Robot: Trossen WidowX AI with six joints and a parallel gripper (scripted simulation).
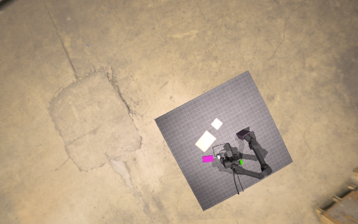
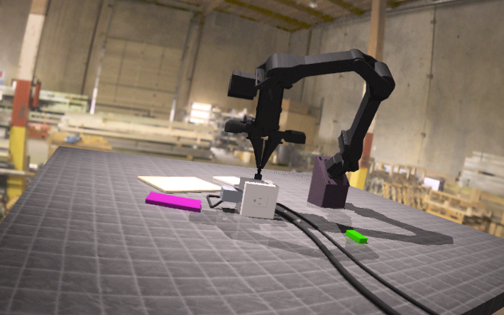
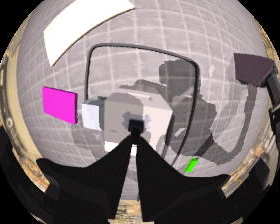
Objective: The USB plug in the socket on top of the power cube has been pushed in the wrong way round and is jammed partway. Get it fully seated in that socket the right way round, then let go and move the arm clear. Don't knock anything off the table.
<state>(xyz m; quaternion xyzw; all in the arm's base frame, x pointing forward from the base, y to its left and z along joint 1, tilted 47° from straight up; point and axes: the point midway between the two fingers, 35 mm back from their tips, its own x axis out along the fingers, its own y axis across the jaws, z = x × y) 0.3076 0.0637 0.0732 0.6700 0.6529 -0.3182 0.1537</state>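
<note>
The white power cube (image 2: 260, 200) (image 3: 153, 107) stands on the table, with outlets on its side face. The small black USB plug (image 2: 258, 176) (image 3: 136, 125) stands upright at the cube's top. How deep it sits and which way round it is cannot be told. My gripper (image 2: 260, 168) (image 3: 134, 140) points straight down over the cube and is shut on the USB plug. In the top view the arm hides the cube and plug from above. A grey-white adapter block (image 2: 230, 194) (image 3: 92, 115) is against the cube's side.
A magenta block (image 1: 207, 158) (image 2: 172, 202) (image 3: 60, 105) lies beyond the adapter. A green block (image 1: 241, 162) (image 2: 355, 236) (image 3: 191, 165) lies on the base side. Two pale panels (image 1: 205, 141) (image 1: 217, 123) lie flat. Black cables (image 2: 324, 250) (image 3: 141, 47) loop around the cube and run across the table (image 2: 89, 250).
</note>
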